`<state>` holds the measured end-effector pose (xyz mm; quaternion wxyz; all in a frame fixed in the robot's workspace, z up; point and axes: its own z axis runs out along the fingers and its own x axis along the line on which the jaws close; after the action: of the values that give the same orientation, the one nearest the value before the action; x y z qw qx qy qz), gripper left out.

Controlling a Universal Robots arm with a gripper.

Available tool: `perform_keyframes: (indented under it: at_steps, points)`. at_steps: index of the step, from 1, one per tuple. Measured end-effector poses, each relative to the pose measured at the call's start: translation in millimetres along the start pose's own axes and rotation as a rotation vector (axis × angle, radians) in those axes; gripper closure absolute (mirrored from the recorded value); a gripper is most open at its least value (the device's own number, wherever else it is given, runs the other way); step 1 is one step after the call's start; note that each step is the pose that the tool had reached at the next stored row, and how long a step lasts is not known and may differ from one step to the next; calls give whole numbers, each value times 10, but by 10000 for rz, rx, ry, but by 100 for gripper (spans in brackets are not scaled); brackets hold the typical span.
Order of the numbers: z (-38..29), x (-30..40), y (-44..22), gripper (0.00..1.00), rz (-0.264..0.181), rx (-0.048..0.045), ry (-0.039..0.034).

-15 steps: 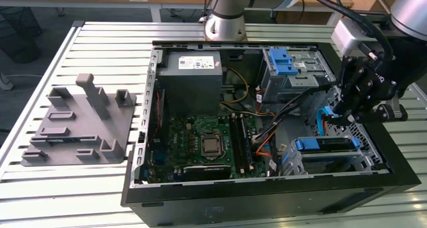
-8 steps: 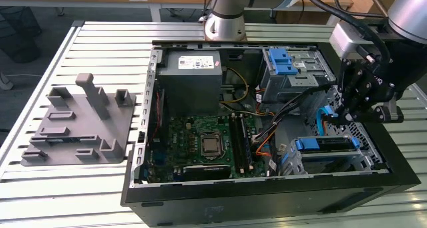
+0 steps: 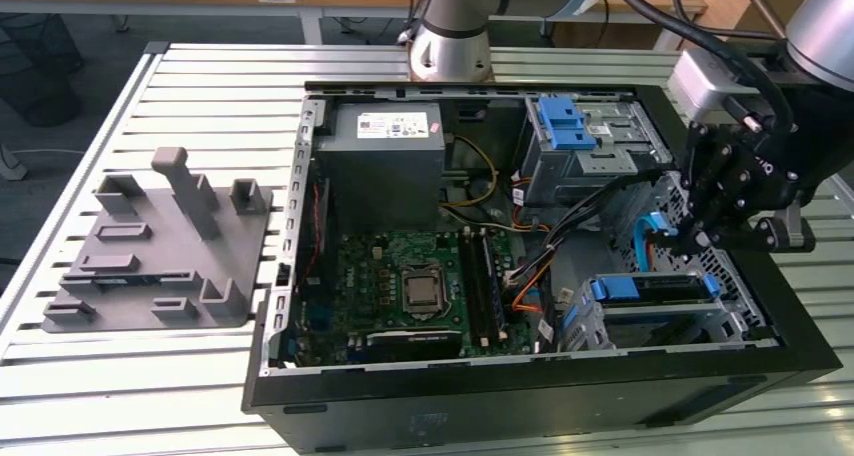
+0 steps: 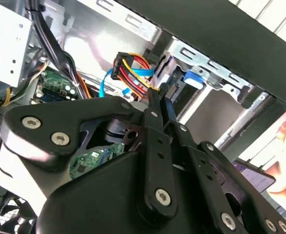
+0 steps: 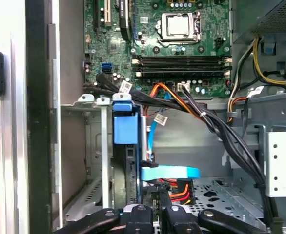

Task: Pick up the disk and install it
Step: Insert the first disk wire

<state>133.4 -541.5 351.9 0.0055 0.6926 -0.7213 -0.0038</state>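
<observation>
The disk [image 3: 647, 288] stands on edge in the metal drive cage [image 3: 667, 321] at the case's front corner, on the exterior view's right. Its blue carrier frame faces up. In the first wrist view the disk's blue carrier end [image 5: 122, 124] sits between the cage rails, with the dark drive body below it. My gripper [image 3: 698, 238] hangs inside the case just beyond the cage, beside the case wall. Its black fingers [image 4: 153, 114] are nearly shut at the tips, with a cable held between them. The gripper [image 5: 156, 212] is apart from the disk.
A grey power-supply box [image 3: 387, 166] and the motherboard [image 3: 414, 286] lie in the open case. Black and coloured cables [image 5: 182, 105] cross between board and cage. A second cage with a blue latch [image 3: 567, 126] stands further back. A grey fixture block [image 3: 154, 246] rests on the slatted table. A hand [image 4: 285, 146] is outside the case.
</observation>
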Motion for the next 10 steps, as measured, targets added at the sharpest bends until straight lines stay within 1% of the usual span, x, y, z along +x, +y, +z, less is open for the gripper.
perform_keyframes:
  at_steps: [6,8,10]
  points:
    - [20,109,-6,83,-2,-32,0]
    - [36,120,-7,83,-4,-80,0]
    - [57,121,-7,83,-3,-169,7]
